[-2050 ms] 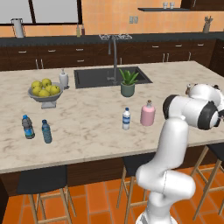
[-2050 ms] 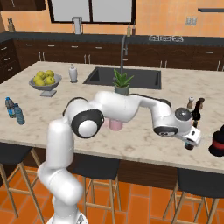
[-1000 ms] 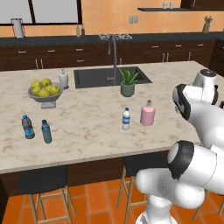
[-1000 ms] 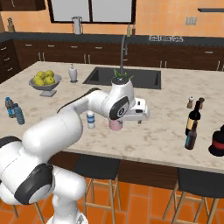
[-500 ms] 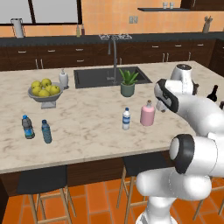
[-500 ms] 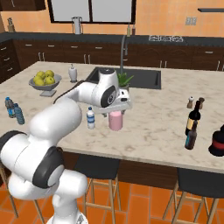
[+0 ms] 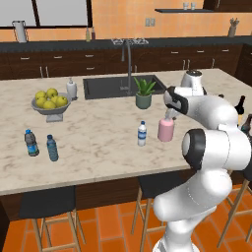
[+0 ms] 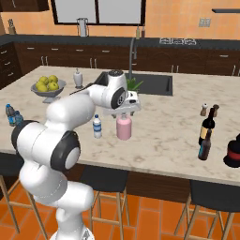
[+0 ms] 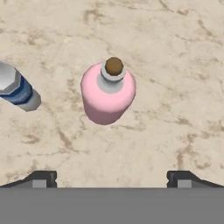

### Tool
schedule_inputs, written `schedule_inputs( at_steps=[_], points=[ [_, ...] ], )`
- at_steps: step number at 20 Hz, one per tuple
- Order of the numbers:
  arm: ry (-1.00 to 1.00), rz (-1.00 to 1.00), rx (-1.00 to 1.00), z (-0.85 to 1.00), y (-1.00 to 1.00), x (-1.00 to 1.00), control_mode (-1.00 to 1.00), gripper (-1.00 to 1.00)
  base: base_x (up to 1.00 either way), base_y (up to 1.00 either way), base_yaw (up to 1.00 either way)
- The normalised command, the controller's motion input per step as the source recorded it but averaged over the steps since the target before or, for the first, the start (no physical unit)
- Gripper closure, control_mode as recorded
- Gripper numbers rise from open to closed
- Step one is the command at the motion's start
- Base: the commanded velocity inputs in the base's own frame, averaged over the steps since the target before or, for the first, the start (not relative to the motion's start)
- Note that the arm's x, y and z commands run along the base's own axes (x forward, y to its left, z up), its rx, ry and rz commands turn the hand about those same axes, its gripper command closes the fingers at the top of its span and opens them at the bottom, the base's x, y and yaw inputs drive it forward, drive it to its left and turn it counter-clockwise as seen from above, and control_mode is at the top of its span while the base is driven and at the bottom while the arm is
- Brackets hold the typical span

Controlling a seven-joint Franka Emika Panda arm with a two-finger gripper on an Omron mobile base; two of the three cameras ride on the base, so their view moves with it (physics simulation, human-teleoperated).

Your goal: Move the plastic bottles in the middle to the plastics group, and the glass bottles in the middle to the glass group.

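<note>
pincer [image 9: 112, 177] hangs wide open above your pink bottle [image 9: 108, 93], holding nothing; blue-capped water bottle [image 9: 15, 89] stands just beside it on the counter [image 9: 183, 65].

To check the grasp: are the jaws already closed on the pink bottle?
No. In the hand view the pink bottle stands free on the counter, with the gripper open above it.

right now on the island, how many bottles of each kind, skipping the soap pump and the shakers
water bottles: 3
pink bottle: 1
dark bottles: 3
total: 7
</note>
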Motion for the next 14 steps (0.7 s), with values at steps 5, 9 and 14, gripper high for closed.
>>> schedule_inputs(
  at_steps=[5, 9, 14],
  points=[
    [0.01, 0.00, 0.00, 0.00, 0.19, 0.19, -1.00, -1.00, 0.00, 0.00, 0.00],
    [0.01, 0.00, 0.00, -0.08, 0.17, 0.42, -1.00, -1.00, 0.00, 0.00, 0.00],
    [0.00, 0.00, 0.02, -0.35, 0.00, 0.70, -1.00, -1.00, 0.00, 0.00, 0.00]
  ],
)
